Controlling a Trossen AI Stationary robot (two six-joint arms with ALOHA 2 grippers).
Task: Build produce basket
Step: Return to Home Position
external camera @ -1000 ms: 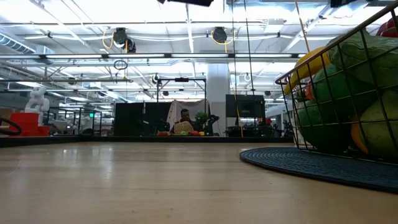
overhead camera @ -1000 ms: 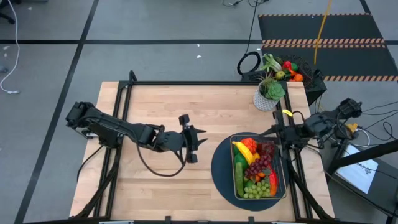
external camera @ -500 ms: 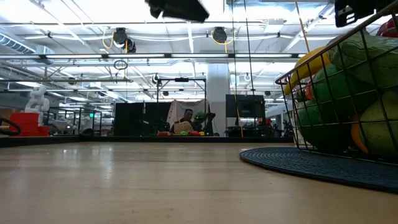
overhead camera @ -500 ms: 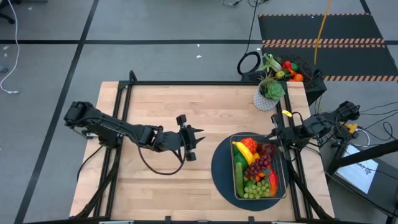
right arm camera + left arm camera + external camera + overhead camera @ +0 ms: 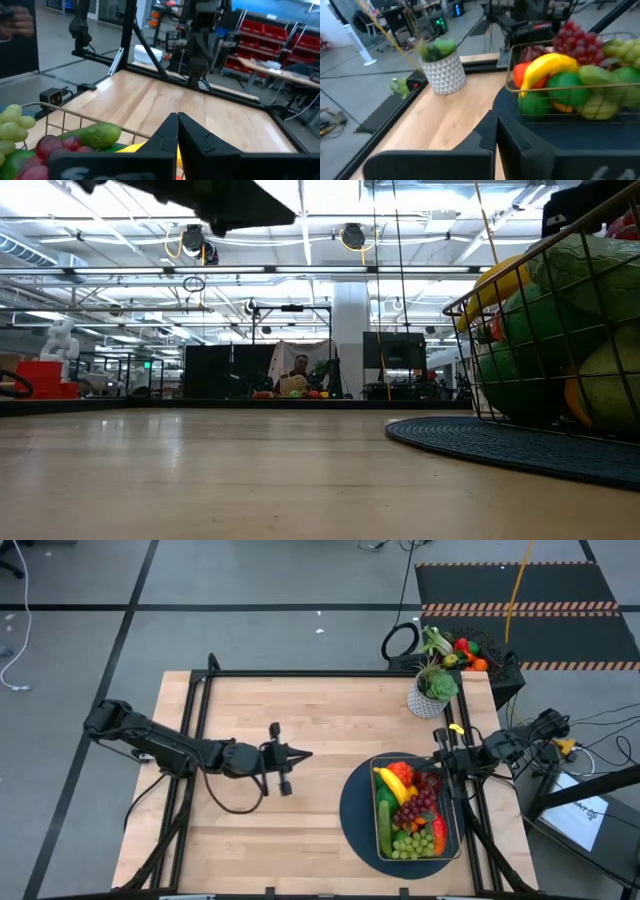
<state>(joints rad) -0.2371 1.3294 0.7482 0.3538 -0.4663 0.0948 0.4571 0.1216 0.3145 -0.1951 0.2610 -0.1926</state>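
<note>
The wire basket (image 5: 458,830) stands on a dark round mat (image 5: 352,815) at the table's near right. It holds the produce: a yellow banana (image 5: 392,783), purple grapes (image 5: 428,785), a cucumber (image 5: 385,820) and green grapes (image 5: 412,845). My left gripper (image 5: 303,755) hangs shut above the bare table middle, pointing level at the basket (image 5: 555,87). My right gripper (image 5: 437,762) is shut just above the basket's far right corner, pointing toward the table's left. Both hold nothing.
A green plant in a white pot (image 5: 432,692) stands at the table's far right corner. A black bin (image 5: 470,652) with more produce sits beyond that corner. Black frame rails run along the table's left and right edges. Bare wood lies left of the mat.
My left gripper has drawn back toward the table's left edge and sunk a little; its fingers have shut on nothing. My right gripper has come down over the basket's far right corner. The basket and produce have stayed put.
</note>
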